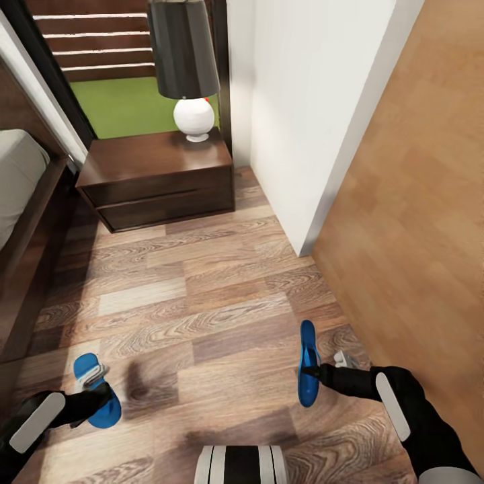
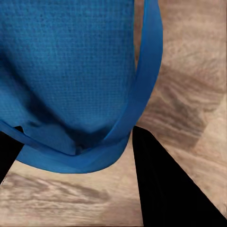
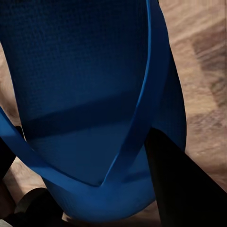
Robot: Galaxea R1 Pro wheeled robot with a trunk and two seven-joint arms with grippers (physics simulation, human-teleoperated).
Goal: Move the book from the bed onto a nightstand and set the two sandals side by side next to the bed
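Bedroom plank floor point(image 1: 202, 296) beside bed point(image 1: 20, 222) | left gripper point(image 1: 101, 396) clamps one sandal point(image 1: 97, 390), right gripper point(image 1: 312, 370) clamps other sandal point(image 1: 307, 363) | risk: thin strap holds slipping, sandals landing apart or tilted.

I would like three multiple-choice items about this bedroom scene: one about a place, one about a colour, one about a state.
1. Where does the lamp stand?
A. on the nightstand
B. on the floor
C. on the bed

2. What colour are the sandals?
A. red
B. blue
C. white

3. How is the right sandal oriented?
A. flat on the floor
B. leaning on the wall
C. turned on edge at the right gripper

Answers: 1 A, its white base rests on the dark top. 2 B, both the left sandal and the right one are bright blue. 3 C, the head view shows it narrow.
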